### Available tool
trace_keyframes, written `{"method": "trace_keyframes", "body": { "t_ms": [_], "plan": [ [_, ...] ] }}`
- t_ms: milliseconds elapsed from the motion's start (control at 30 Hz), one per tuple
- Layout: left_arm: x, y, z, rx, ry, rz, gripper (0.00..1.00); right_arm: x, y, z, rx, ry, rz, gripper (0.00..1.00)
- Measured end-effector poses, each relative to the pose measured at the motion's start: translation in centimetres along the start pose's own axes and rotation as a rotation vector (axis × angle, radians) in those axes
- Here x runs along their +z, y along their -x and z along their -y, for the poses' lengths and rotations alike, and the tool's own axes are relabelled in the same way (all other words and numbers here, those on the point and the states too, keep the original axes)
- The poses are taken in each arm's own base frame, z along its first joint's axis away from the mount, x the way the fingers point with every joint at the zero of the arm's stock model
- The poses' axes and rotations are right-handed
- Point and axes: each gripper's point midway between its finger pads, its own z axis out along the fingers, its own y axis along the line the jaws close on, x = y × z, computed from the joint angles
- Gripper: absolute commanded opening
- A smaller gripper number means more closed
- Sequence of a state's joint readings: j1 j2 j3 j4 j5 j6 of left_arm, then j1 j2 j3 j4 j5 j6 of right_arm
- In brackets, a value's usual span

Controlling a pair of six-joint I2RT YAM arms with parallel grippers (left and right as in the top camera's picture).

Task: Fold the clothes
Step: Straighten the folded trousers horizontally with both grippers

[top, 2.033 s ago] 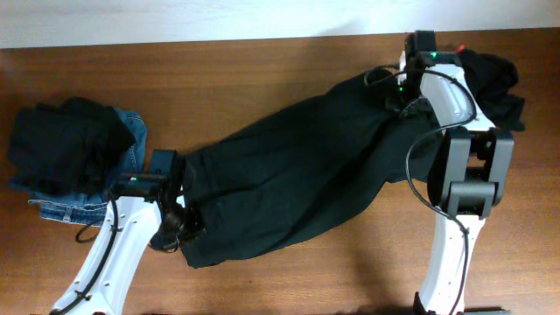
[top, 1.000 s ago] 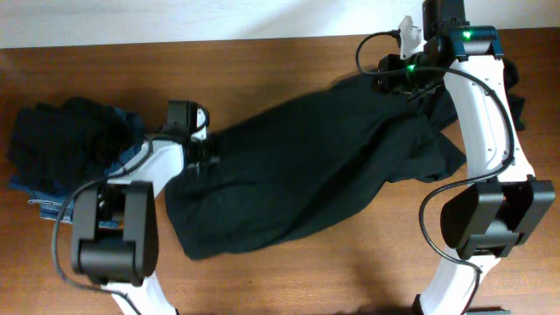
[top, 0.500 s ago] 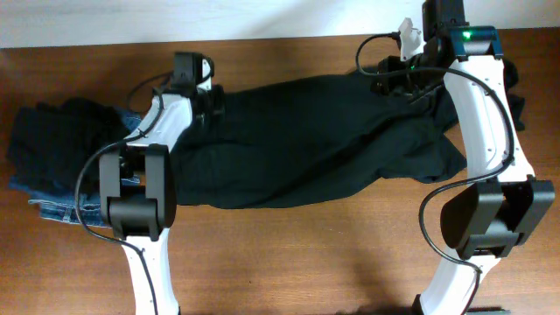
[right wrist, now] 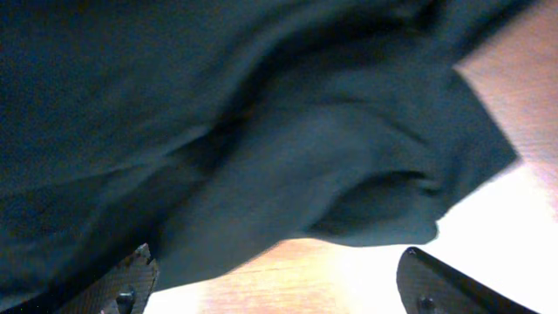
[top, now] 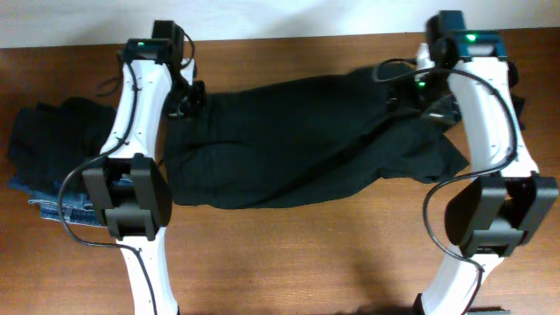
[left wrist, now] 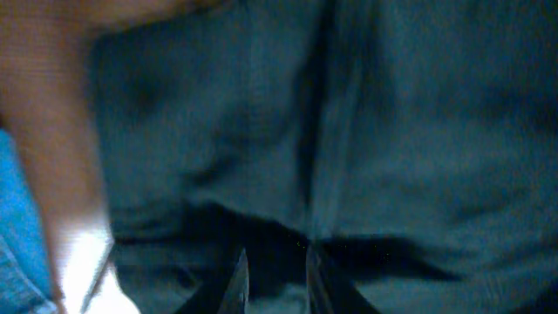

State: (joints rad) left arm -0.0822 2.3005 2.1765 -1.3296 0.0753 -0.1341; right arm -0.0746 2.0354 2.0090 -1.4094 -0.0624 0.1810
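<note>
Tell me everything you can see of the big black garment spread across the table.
The big black garment is limp, matte dark cloth with stitched seams. It is spread lengthwise across the wooden table and creased in diagonal folds, with its right end bunched. The left gripper hangs over its left edge and the right gripper, jaws wide, over its right end; neither clearly holds it.

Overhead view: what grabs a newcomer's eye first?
The large black garment dominates, spread across the middle of the wooden table. The left gripper and right gripper hang over its two ends, the right with fingers wide apart. A dark pile of clothes with blue denim lies at the left edge.
</note>
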Motion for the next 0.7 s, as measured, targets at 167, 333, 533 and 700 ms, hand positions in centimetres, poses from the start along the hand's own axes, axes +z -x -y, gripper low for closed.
{"method": "trace_keyframes", "body": {
  "t_ms": [167,333,533,700],
  "plan": [
    [2.3,-2.3,2.1,0.047,-0.001,-0.077,0.23,0.2,0.0,6.9,0.16,-0.014,-0.022,0.96],
    [6.4,-4.8,3.3,0.082,-0.001,-0.137,0.22,2.6,-1.1,11.2,0.235,0.026,-0.061,0.96],
    [9.2,-6.4,3.0,0.078,0.001,-0.145,0.22,8.0,-2.7,9.7,0.182,0.184,-0.091,0.96],
    [9.2,-6.5,2.7,0.061,0.018,-0.125,0.22,11.4,-3.4,9.1,0.172,0.233,-0.069,0.75]
  ]
}}
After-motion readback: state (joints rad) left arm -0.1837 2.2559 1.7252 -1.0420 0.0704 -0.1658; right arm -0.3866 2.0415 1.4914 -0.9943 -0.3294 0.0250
